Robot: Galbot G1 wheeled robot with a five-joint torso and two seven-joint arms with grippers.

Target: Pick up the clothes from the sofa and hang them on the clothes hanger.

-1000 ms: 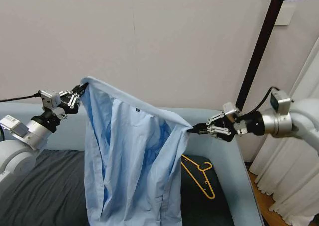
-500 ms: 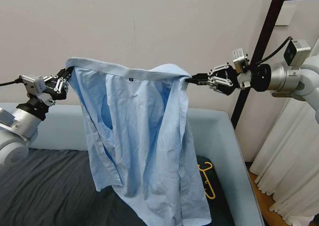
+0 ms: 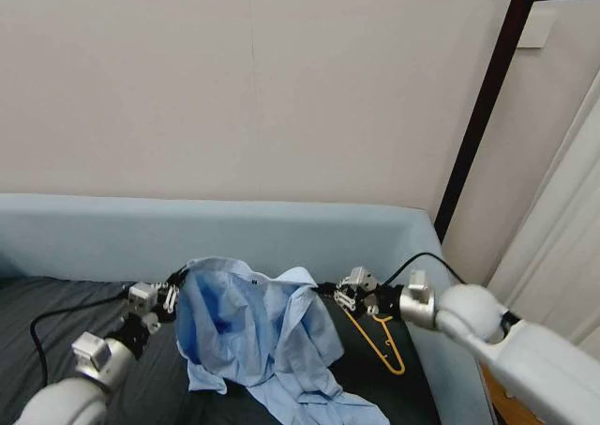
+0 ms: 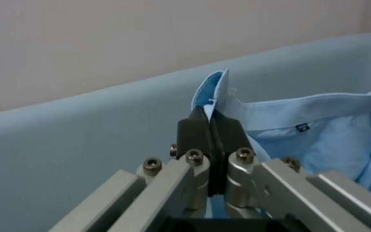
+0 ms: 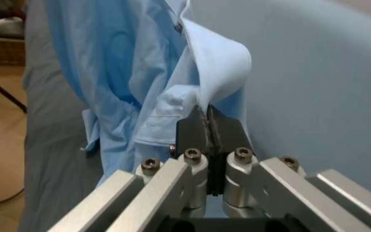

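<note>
The left pincer [image 3: 174,286] and right pincer [image 3: 328,291] are each pressed together on the collar of the blue shirt [image 3: 248,326]; the shirt is bunched between them, sagging onto the sofa [image 3: 281,233] seat; a yellow hanger [image 3: 380,336] lies just beside the right pincer; a dark rack post [image 3: 478,115] stands well beyond it; half a second ago both held the shirt stretched high; the collar tag [image 4: 303,127] is unreadable.

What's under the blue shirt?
The dark sofa seat shows around the blue shirt, held by the left gripper and right gripper; a yellow hanger lies beside it. Directly beneath is covered by cloth.
</note>
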